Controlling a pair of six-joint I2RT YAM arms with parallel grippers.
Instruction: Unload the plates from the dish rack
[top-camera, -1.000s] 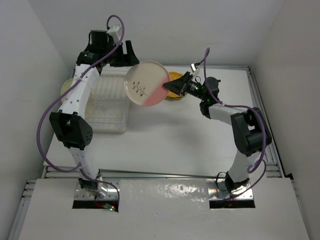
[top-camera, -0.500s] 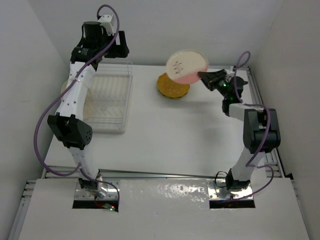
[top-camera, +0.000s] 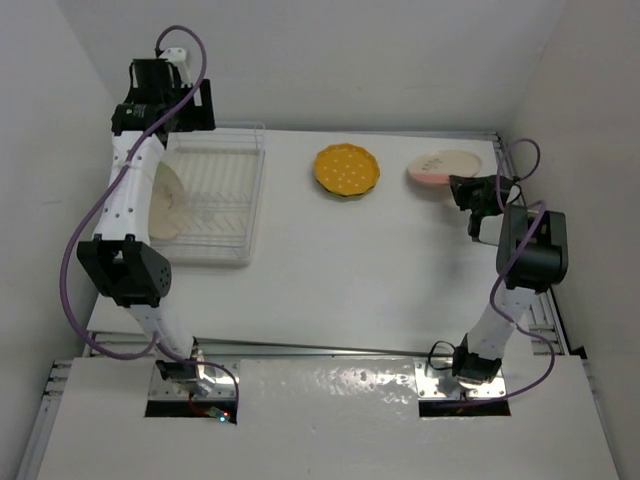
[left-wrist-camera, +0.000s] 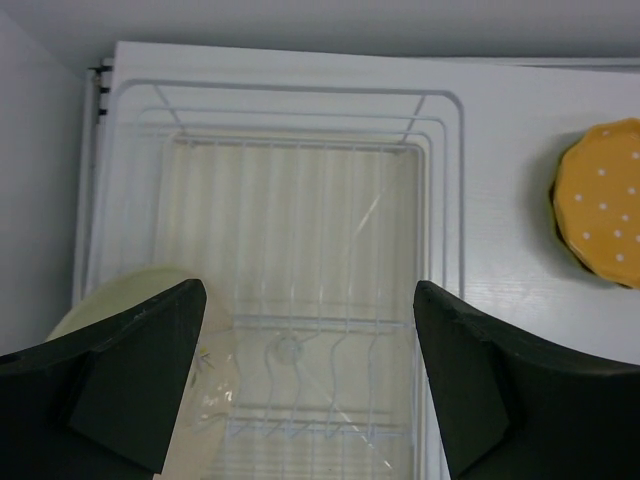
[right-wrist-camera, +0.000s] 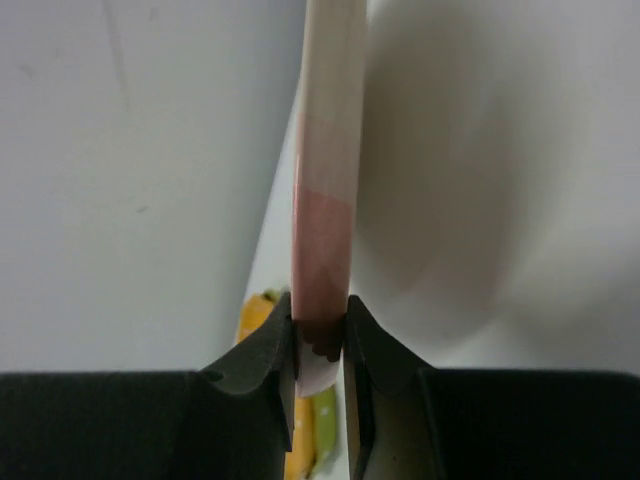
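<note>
White table (top-camera: 330, 260), white walls. Dish rack (top-camera: 215, 205) far left, one pale green-cream plate (top-camera: 163, 205) leaning at its left side. Orange plate (top-camera: 346, 169) sits on the table centre-far. Cream-and-pink plate (top-camera: 443, 165) far right, low over the table; contact unclear. Right gripper (right-wrist-camera: 320, 345) pinches its rim edge-on. Left gripper (left-wrist-camera: 300, 330) hangs wide open over the rack, holding nothing. Risk: releasing before the plate lies flat, judged likely to let it drop or slide; thin rim grip may slip.

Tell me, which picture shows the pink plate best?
The top view: the cream-and-pink plate shows its whole face there, held by the right gripper. The right wrist view shows only its thin edge, and the left wrist view misses it.
</note>
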